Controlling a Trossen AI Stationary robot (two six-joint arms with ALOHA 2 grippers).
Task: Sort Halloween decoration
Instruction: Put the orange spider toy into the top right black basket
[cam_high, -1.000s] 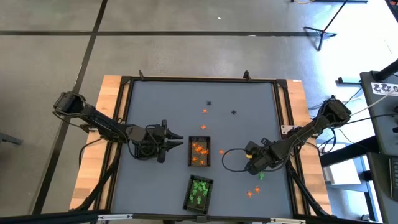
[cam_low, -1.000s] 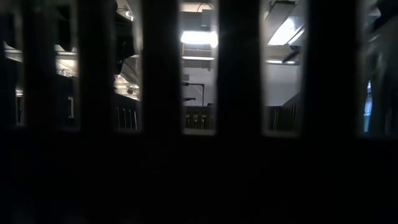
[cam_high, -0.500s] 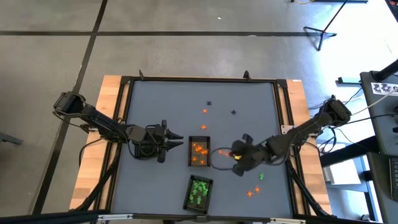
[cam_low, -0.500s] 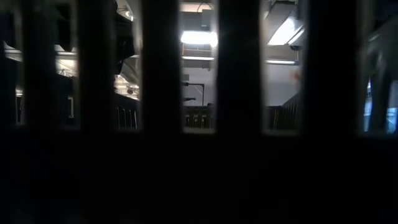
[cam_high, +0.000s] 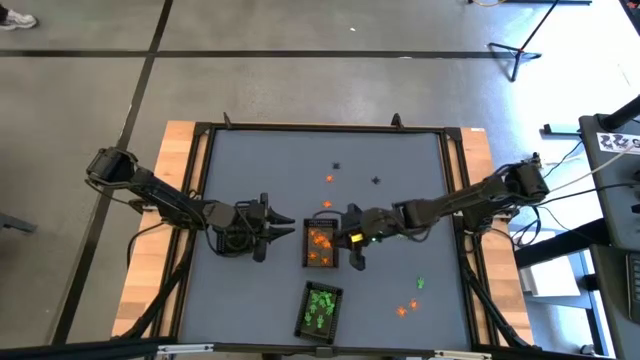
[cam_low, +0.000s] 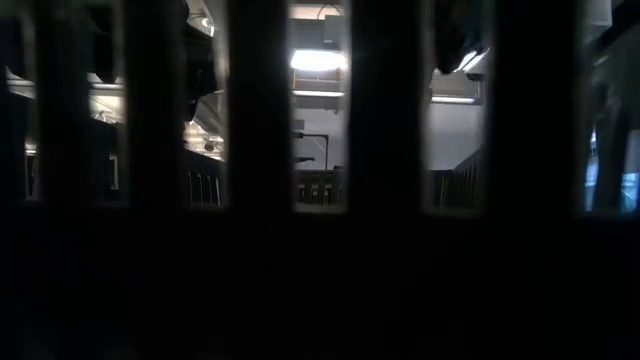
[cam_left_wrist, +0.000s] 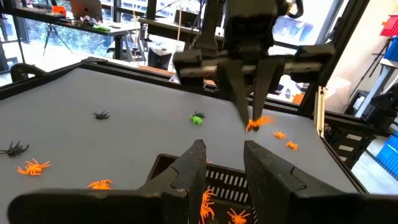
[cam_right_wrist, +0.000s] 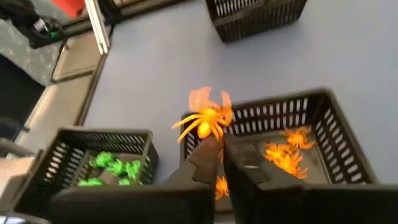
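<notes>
Right gripper (cam_right_wrist: 214, 140) clamped on an orange spider (cam_right_wrist: 205, 118) just over the orange-filled tray (cam_right_wrist: 323, 102); left gripper (cam_left_wrist: 224, 165) parted, beside that tray's opposite edge.

One orange spider (cam_right_wrist: 205, 120) hangs in the air, pinched at the tips of the right gripper (cam_right_wrist: 217, 144). More orange spiders (cam_high: 320, 246) lie in a heap near the table's middle. Green spiders (cam_high: 320, 307) lie piled by the near edge. A few orange, green and black ones are scattered about.
</notes>
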